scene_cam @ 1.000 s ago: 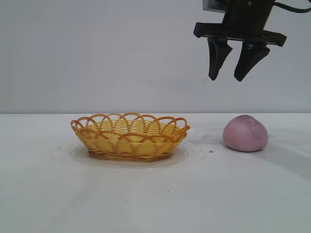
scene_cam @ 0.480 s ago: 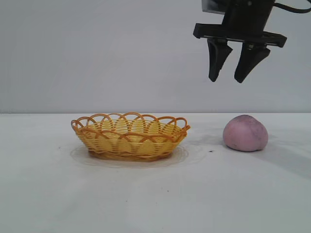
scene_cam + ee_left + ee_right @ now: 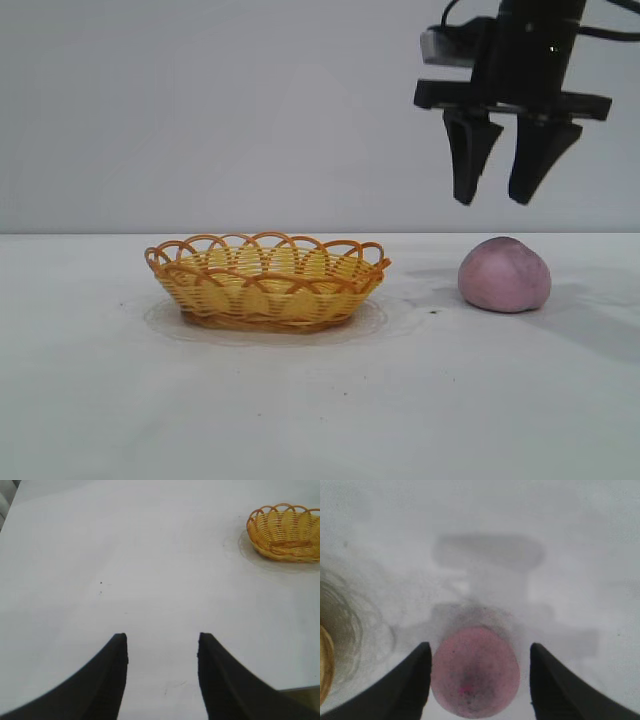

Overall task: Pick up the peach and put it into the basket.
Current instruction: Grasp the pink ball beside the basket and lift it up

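Observation:
The peach [image 3: 505, 274], a dull pink-mauve dome with a smudged greyish top, rests on the white table at the right. The yellow-orange wicker basket [image 3: 267, 281] stands to its left, apart from it. My right gripper [image 3: 503, 200] hangs open straight above the peach, its fingertips a short way over the top. In the right wrist view the peach [image 3: 475, 671] lies between the two open black fingers [image 3: 410, 680], below my right gripper [image 3: 480, 647]. My left gripper [image 3: 161, 639] is open and empty over bare table, out of the exterior view; the basket [image 3: 285, 532] shows far off.
The white table [image 3: 320, 400] stretches flat round both objects, with a plain grey wall behind. A few small dark specks mark the surface. The basket's edge [image 3: 324, 665] shows at the side of the right wrist view.
My right gripper has moved down and a little to the right, now directly over the peach. Its fingers stay open. The peach and basket have not moved.

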